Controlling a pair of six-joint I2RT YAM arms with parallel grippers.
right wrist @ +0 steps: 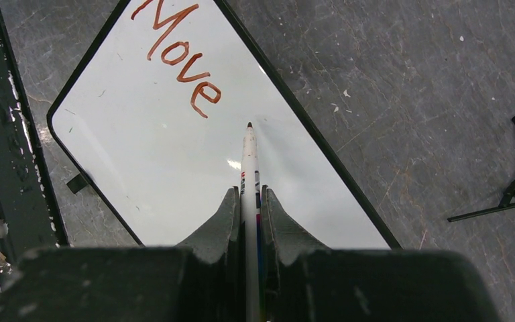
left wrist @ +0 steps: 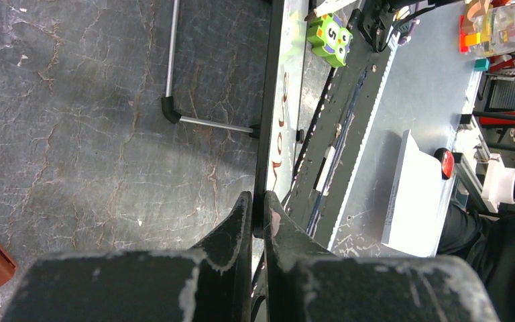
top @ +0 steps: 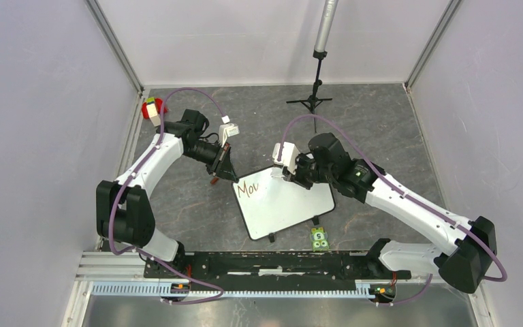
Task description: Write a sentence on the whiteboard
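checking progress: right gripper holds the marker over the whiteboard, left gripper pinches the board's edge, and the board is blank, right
Not blank: the right wrist view shows reddish-brown handwriting reading "Move" on the whiteboard. The rest stands: the right gripper holds the marker over it and the left gripper pinches its edge.

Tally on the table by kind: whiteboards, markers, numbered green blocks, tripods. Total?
whiteboard: 1
marker: 1
numbered green block: 1
tripod: 1
Total: 4
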